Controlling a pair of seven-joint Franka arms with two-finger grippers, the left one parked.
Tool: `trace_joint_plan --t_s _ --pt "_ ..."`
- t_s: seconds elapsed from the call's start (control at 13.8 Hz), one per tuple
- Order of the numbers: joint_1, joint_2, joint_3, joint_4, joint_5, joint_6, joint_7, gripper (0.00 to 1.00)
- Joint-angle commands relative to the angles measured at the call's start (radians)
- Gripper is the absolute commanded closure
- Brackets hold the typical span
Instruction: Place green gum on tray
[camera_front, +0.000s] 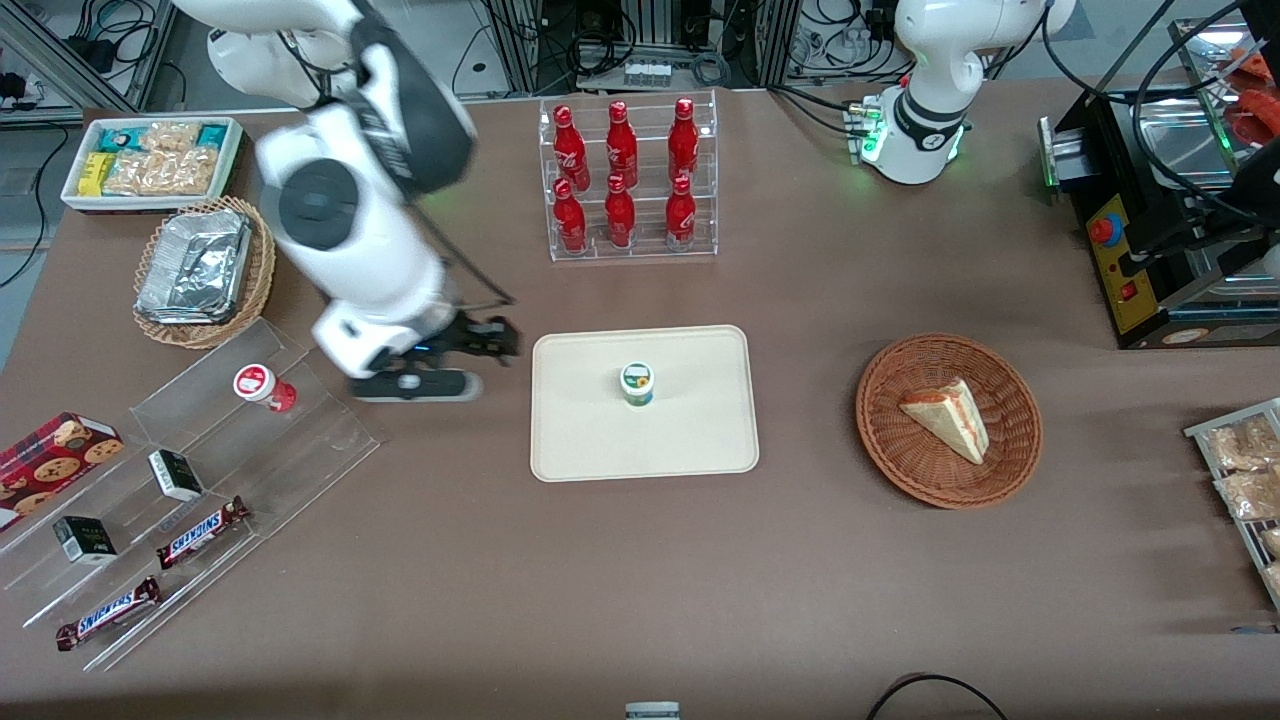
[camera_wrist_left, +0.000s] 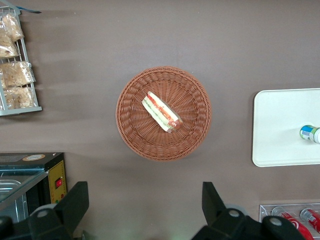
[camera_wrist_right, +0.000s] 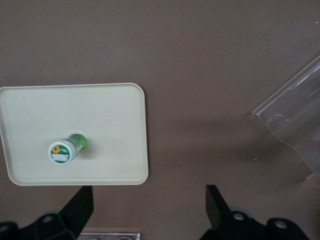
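The green gum (camera_front: 637, 383) stands upright near the middle of the cream tray (camera_front: 580, 440), white lid up. The right wrist view shows the same canister (camera_wrist_right: 64, 150) on the tray (camera_wrist_right: 120, 115), and the left wrist view catches it (camera_wrist_left: 310, 133) on the tray (camera_wrist_left: 280, 125) too. My gripper (camera_front: 487, 340) hangs above the bare table beside the tray, toward the working arm's end, between the tray and the clear stepped stand. Its fingers (camera_wrist_right: 80, 205) are spread wide with nothing between them, so the gripper (camera_wrist_right: 148, 202) is open and apart from the gum.
A clear stepped stand (camera_front: 170, 480) holds a red canister (camera_front: 262, 386), small boxes and Snickers bars. A rack of red bottles (camera_front: 628, 180) stands farther from the camera than the tray. A wicker basket with a sandwich (camera_front: 948, 420) lies toward the parked arm's end.
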Motion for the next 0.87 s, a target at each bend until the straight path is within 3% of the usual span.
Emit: trace_joint_plan --t_s 0.0,0.51,0.8 --pt "-0.156 -0.113 0.008 -0.045 0.019 -0.102 -0.156 0.00" --pt "-0.455 -0.179 0.006 -0.016 0.017 -0.271 -0.377 0.00" --pt "-0.500 -0.188 0.005 0.000 -0.006 -0.273 -0.388 0.00"
